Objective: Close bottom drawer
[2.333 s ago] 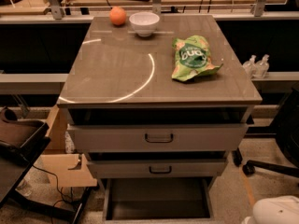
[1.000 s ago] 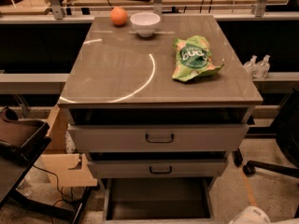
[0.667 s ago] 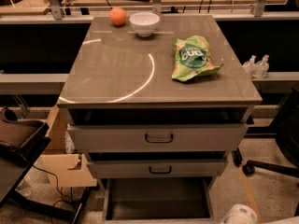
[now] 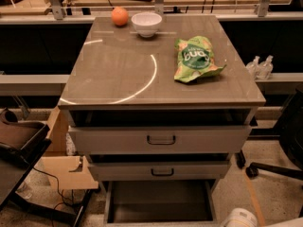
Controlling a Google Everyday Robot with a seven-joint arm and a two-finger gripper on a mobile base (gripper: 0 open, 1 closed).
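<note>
Cardboard box (image 4: 64, 170): set on the floor at the left, just beside the cabinet's lower drawers.
Orange (image 4: 120, 16): placed at the far left of the worktop (image 4: 113, 65), just beside the bowl.
Bowl (image 4: 147, 23): white, upright, at the far edge of the worktop, near its middle.
Top drawer (image 4: 161, 139): the widest grey front, with a black loop handle, pulled slightly out.
Middle drawer (image 4: 162, 171): narrower, below the top one, also slightly out.
Bottom drawer (image 4: 158, 200): lowest in the cabinet, pulled well out toward the near side; its dark inner tray is exposed and its front is cut off by the near edge of the view.
Snack bag (image 4: 196, 59): green, crumpled, laid flat on the right half of the worktop.
End effector (image 4: 239, 218): seen only as a white rounded part at the near right edge, just right of the bottom drawer's near corner; whether it is apart or together cannot be told.
Bottles (image 4: 260, 66): two small clear ones, stood on a ledge right of the cabinet.
</note>
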